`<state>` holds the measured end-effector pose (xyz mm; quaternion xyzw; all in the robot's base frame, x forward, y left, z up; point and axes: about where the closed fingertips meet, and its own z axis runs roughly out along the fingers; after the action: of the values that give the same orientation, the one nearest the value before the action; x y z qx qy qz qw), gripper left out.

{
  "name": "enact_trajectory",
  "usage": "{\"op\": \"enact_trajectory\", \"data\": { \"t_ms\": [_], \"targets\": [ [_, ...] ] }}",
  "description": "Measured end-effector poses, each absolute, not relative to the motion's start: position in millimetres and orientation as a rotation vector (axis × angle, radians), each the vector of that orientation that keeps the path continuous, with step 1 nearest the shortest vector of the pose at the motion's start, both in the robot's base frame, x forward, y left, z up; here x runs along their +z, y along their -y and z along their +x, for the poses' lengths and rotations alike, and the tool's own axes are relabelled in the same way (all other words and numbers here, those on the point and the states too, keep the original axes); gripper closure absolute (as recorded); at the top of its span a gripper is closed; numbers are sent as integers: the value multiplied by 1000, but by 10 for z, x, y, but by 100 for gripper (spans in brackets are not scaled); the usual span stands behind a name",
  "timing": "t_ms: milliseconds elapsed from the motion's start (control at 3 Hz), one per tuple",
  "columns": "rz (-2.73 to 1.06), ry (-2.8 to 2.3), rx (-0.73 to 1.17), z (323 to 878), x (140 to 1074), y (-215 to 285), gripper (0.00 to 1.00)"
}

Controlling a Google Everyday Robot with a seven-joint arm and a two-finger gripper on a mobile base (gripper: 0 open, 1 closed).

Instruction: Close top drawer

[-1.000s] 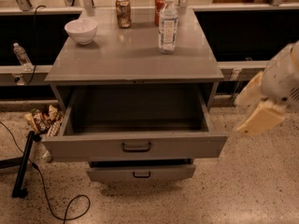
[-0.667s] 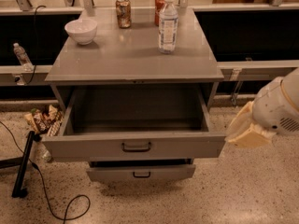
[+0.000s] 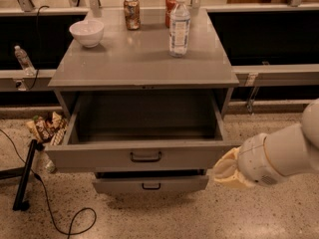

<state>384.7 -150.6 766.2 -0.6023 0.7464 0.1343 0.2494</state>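
The top drawer (image 3: 99, 157) is a wide grey metal box pulled far out of the grey cabinet (image 3: 144, 63). Its inside looks empty. A small black bar handle (image 3: 145, 157) sits at the centre of its front panel. My gripper (image 3: 227, 171) is at the end of the white arm (image 3: 279, 156), low on the right. It sits just off the drawer front's right corner, at about the panel's height. Its cream-coloured end points left toward the drawer.
A lower grey drawer (image 3: 149, 184) sticks out slightly beneath. On the cabinet top stand a white bowl (image 3: 86, 32), a water bottle (image 3: 179, 26) and two cans (image 3: 132, 13). Snack packets (image 3: 45, 127), a black stand (image 3: 25, 176) and a cable (image 3: 75, 223) lie on the floor at left.
My arm has swung down and to the left, bringing the gripper from beside the cabinet's right side to the drawer front's right corner. The drawer has not moved.
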Motion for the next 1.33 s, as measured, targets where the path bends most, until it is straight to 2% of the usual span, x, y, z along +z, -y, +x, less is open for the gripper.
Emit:
{"op": "enact_trajectory", "data": {
  "t_ms": [333, 667, 1333],
  "targets": [
    [-1659, -1973, 300, 3970, 7256, 1266, 100],
    [-1605, -1947, 213, 4174, 7273, 1267, 100],
    [-1610, -1916, 247, 4151, 6952, 1186, 100]
  ]
}}
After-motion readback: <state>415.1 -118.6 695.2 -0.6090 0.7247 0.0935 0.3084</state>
